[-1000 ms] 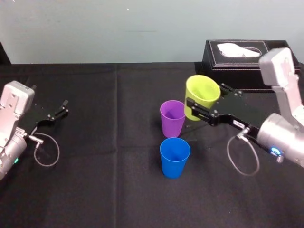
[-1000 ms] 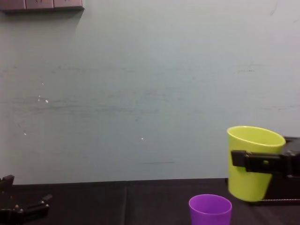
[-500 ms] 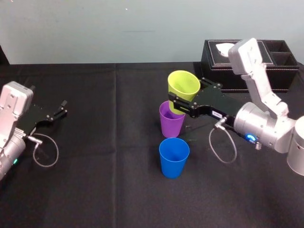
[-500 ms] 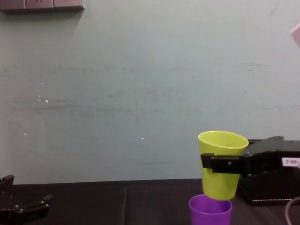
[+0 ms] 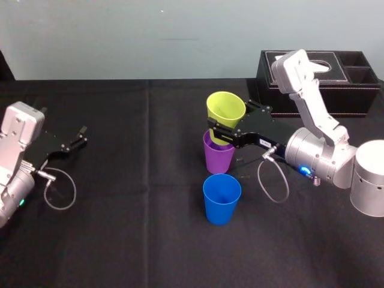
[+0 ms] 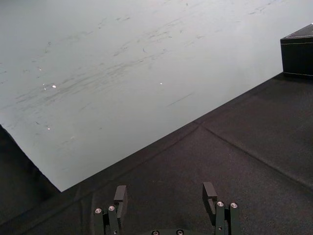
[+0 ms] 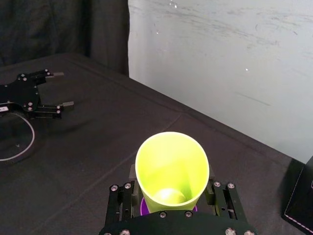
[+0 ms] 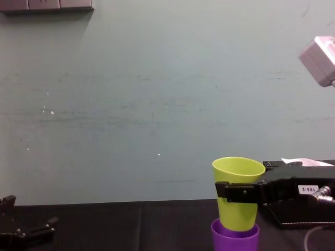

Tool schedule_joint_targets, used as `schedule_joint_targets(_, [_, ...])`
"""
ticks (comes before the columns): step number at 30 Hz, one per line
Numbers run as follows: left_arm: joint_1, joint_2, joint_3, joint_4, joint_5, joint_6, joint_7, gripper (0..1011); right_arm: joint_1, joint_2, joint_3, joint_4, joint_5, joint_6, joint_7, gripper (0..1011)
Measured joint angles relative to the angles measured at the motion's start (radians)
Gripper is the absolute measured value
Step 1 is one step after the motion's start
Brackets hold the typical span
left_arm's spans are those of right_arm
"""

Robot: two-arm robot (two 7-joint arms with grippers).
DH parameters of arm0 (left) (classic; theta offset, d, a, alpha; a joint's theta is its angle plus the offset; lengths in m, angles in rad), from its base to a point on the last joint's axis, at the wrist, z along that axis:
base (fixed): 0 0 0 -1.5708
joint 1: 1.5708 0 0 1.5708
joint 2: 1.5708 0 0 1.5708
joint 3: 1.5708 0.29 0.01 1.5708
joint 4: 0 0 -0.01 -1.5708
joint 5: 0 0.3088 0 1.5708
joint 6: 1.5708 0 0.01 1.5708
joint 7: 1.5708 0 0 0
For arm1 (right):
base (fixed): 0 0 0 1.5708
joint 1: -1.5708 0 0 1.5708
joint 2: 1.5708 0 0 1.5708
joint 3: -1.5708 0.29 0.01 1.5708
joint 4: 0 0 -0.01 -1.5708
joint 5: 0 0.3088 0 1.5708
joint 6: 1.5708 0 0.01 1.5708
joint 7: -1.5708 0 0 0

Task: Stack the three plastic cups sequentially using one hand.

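**Lime cup entering the purple cup: first nesting under way**

At the far left, the left end effector is held still above the black worktop. Its jaws are spread wide and empty, and it is well apart from the cups. Near the centre the purple cup stands upright. The blue cup stands just in front of it, nearer the robot, apart and untouched.

The lime cup is clamped across its middle by the right end effector, which reaches in from the right. One second ago this cup hung higher and to the right of the purple cup. Half a second ago it was poised just over the purple rim. Now, in the chest view, its base sits inside that rim while most of its body stands clear above.

By this evidence the first nesting has begun but is not finished: the lime cup appears neither fully seated nor released. Further lowering and a release seem to be needed. After that, the blue cup remains to be stacked.

At the right rear, behind the working arm, sits the tissue box, which plays no part.
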Motion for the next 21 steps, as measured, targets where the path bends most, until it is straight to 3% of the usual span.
schedule_joint_targets(21, [0.000, 0.000, 0.000, 0.000, 0.000, 0.000, 0.000, 1012, -0.007, -0.017, 0.004, 0.059, -0.015, -0.015, 0.019, 732])
